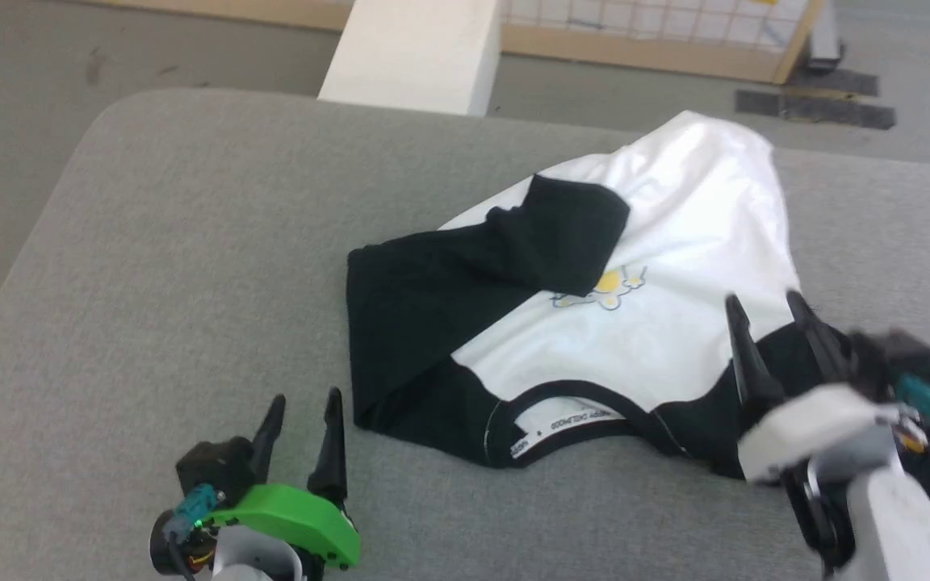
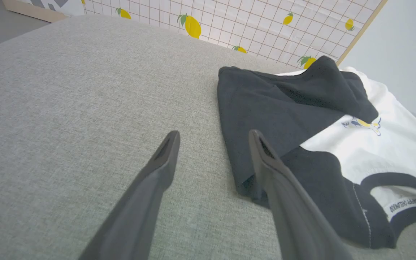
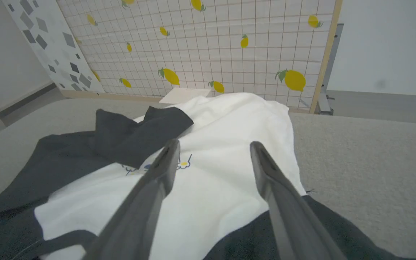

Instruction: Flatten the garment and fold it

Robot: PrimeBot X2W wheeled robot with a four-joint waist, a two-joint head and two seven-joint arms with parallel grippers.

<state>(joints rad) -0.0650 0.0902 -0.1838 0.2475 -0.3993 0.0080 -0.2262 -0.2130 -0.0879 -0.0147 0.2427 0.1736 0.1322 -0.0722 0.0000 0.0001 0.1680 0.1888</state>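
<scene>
The garment (image 1: 675,266) lies rumpled on the grey cushioned surface (image 1: 174,266), collar toward me and white body stretching away. One black sleeve (image 1: 465,274) is folded across the chest, partly covering the yellow print (image 1: 606,286). My left gripper (image 1: 303,403) stands open over bare cushion, just left of the garment's near corner (image 2: 246,187). Over the garment's right shoulder hovers my right gripper (image 1: 768,303), open, with nothing between its fingers (image 3: 164,162). In the right wrist view the garment (image 3: 229,144) spreads out beneath that gripper (image 3: 213,144). The other sleeve is largely hidden behind my right arm.
A white box (image 1: 416,52) stands on the floor beyond the cushion's far edge. A lemon-patterned grid panel (image 3: 211,47) leans behind it. The cushion's rounded left corner (image 1: 122,109) drops off to grey floor. Wide bare cushion lies left of the garment.
</scene>
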